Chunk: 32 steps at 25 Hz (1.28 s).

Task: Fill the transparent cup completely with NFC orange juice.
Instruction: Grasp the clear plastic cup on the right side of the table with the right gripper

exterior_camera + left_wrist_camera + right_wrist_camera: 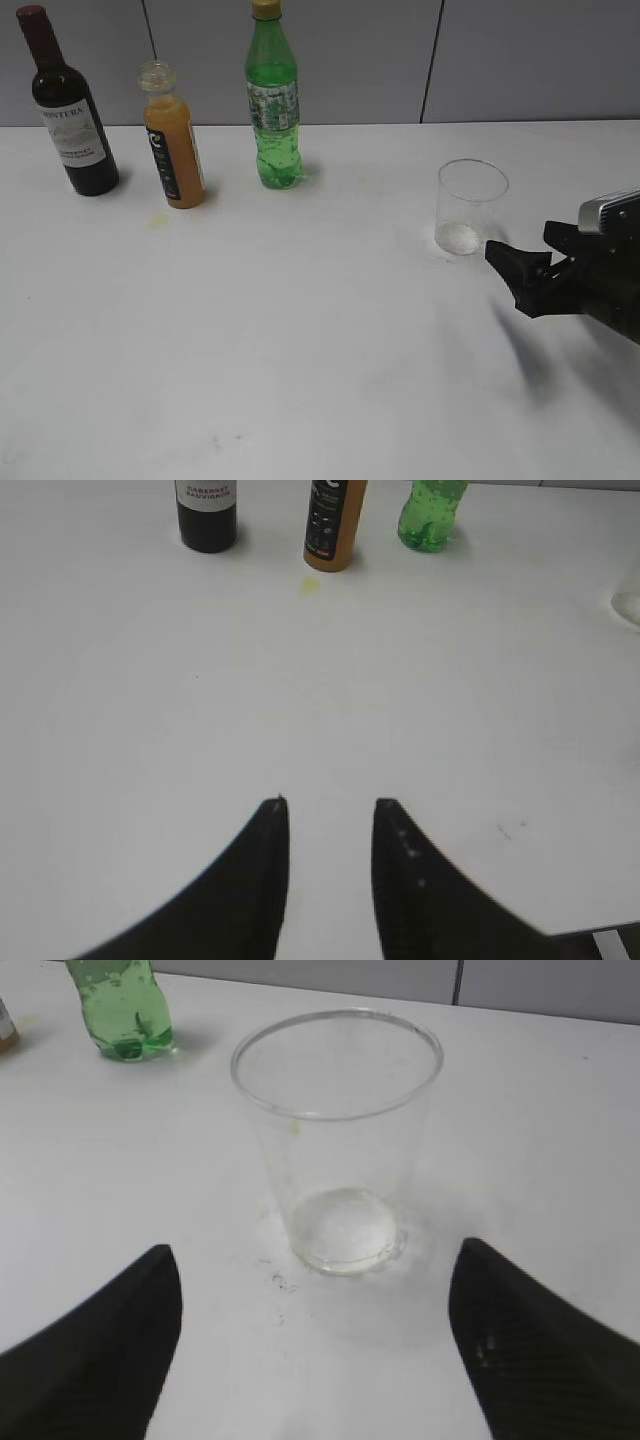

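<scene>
Your right gripper sits at the right edge of the exterior view, low over the white table, its black fingers spread wide apart and holding nothing. From the right wrist view you see the two fingertips at the lower corners of the frame, with the transparent cup standing upright between and just beyond them, not touched by either. You can see the cup is empty, with only a faint residue around its base. In the exterior view the cup stands right of centre, just beside the gripper's tip.

Your left gripper shows only in the left wrist view, at the bottom of the frame; its fingers stand a little apart with bare table between them, gripping nothing.

Farther back, in the upper left of the exterior view, three bottles stand upright in a row near the grey wall: the dark wine bottle at far left, then the NFC orange juice with its black label, then the green soda bottle. A small yellowish stain marks the table just in front of the juice bottle. All three stand well apart from the cup.
</scene>
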Tool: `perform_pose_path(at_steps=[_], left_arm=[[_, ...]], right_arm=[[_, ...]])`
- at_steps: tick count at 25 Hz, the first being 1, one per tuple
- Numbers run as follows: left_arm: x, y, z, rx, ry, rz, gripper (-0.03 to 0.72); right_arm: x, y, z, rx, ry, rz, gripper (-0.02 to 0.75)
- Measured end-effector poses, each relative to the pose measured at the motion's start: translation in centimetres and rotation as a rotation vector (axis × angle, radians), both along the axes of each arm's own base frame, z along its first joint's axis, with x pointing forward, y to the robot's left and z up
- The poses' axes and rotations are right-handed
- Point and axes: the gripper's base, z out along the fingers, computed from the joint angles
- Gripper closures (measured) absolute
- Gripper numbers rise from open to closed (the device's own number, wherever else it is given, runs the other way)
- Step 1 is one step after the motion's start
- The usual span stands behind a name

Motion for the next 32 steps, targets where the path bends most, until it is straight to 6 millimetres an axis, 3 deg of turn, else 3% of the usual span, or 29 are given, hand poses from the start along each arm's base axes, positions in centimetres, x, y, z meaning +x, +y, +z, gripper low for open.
perform_pose_path(at_steps=[32], left_arm=[[0.0,0.0,0.0,0.000,0.000,0.000,0.455]], right_arm=[[5.6,0.8,-4.4,-0.012,0.013,0.079,0.066]])
